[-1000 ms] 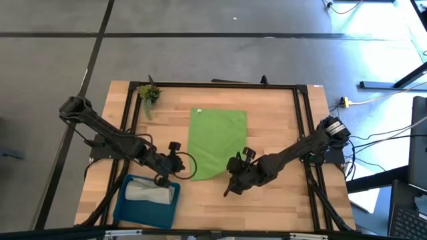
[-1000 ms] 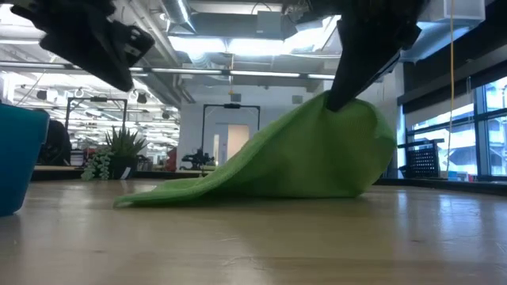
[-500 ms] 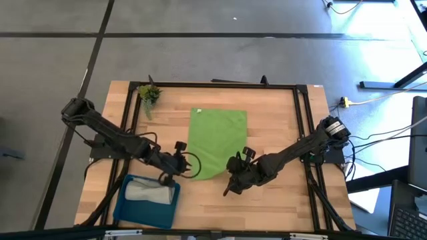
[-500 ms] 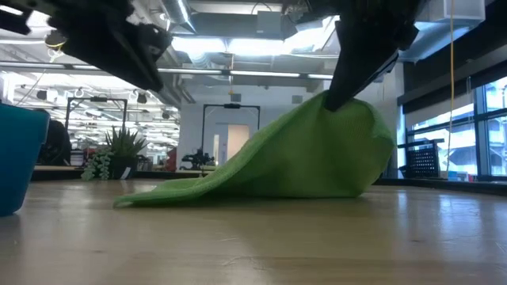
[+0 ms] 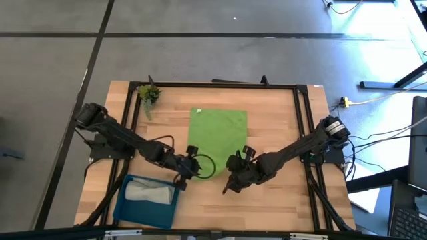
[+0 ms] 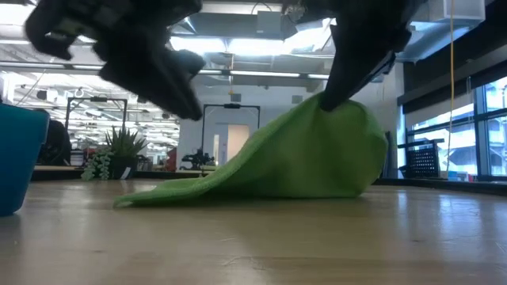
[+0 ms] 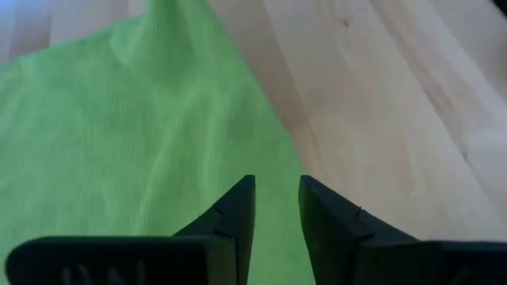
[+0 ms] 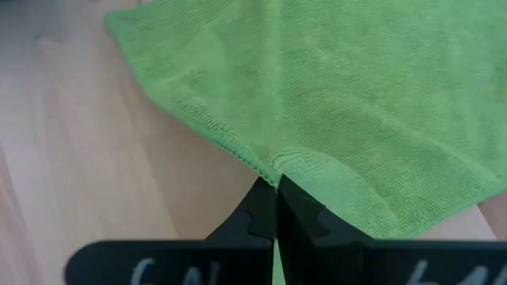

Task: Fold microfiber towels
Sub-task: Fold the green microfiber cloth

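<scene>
Lime green microfiber towel (image 5: 217, 141) spread flat mid-table, its near right corner lifted into a peak; light grey towel (image 5: 148, 193) lies crumpled at the near left.

The bench (image 5: 280, 113) has a pale wooden top with a black metal frame along its far edge and both sides. A lime green towel (image 5: 217, 137) lies spread near the middle, reaching from close to the far edge toward the near one; its near right corner is lifted off the wood while the rest lies flat. A small plant sprig (image 5: 149, 95) sits at the far left corner. A blue tray (image 5: 127, 207) rests at the near left corner, holding a light grey towel (image 5: 148, 193).
</scene>
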